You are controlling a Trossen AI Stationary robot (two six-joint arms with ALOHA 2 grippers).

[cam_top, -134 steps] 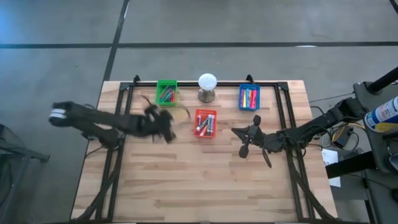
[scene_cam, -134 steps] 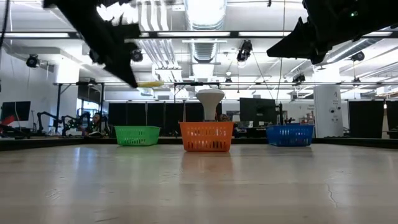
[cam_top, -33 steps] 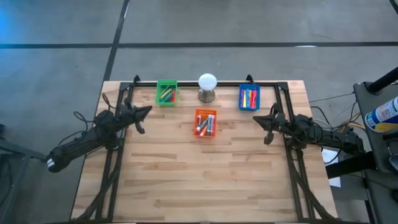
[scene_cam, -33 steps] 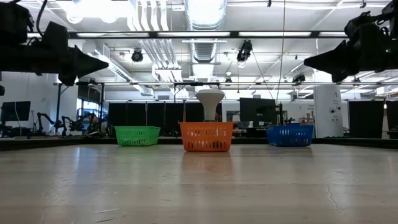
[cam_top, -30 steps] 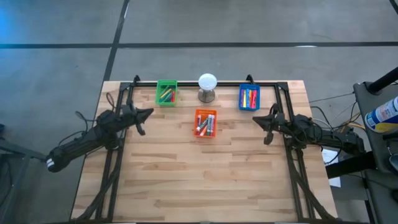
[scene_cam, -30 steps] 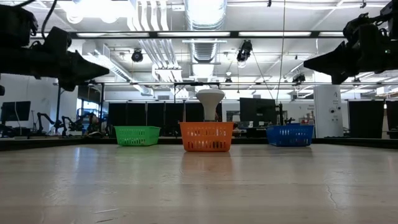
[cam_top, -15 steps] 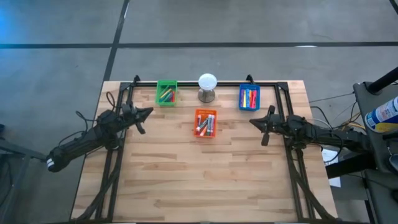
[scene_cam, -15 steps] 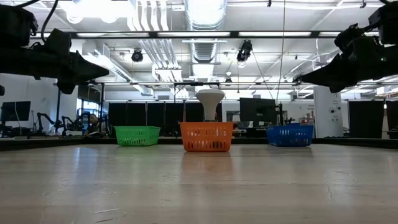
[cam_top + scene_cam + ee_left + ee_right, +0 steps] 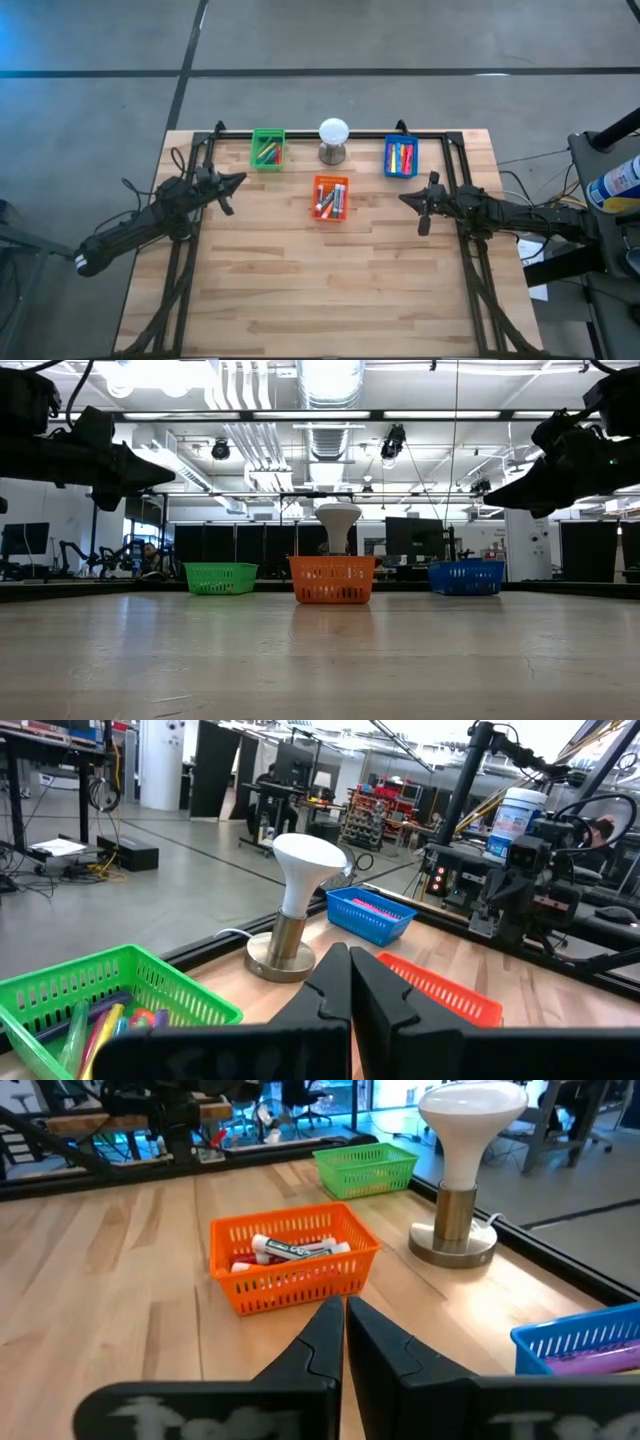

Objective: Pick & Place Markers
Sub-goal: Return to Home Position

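Observation:
The markers lie in three small bins along the table's far side: a green bin (image 9: 267,150), an orange-red bin (image 9: 330,197) and a blue bin (image 9: 400,157). In the right wrist view a white-and-black marker (image 9: 290,1250) lies in the orange-red bin (image 9: 295,1270). My left gripper (image 9: 240,178) is shut and holds nothing, raised at the table's left edge, pointing toward the bins. My right gripper (image 9: 403,197) is shut with nothing in it, raised at the right, pointing toward the orange-red bin.
A white ball on a grey stand (image 9: 333,140) stands between the green and blue bins at the far edge. Black frame rails (image 9: 455,180) run along the table's left, right and far sides. The wooden top (image 9: 320,290) nearer to me is bare.
My right gripper has drawn back toward the table's right, away from the orange-red bin, and has tipped a little downward. My left gripper has moved back toward the table's left edge. It has let go of a yellow marker in the green bin and shut again; the right has stayed shut.

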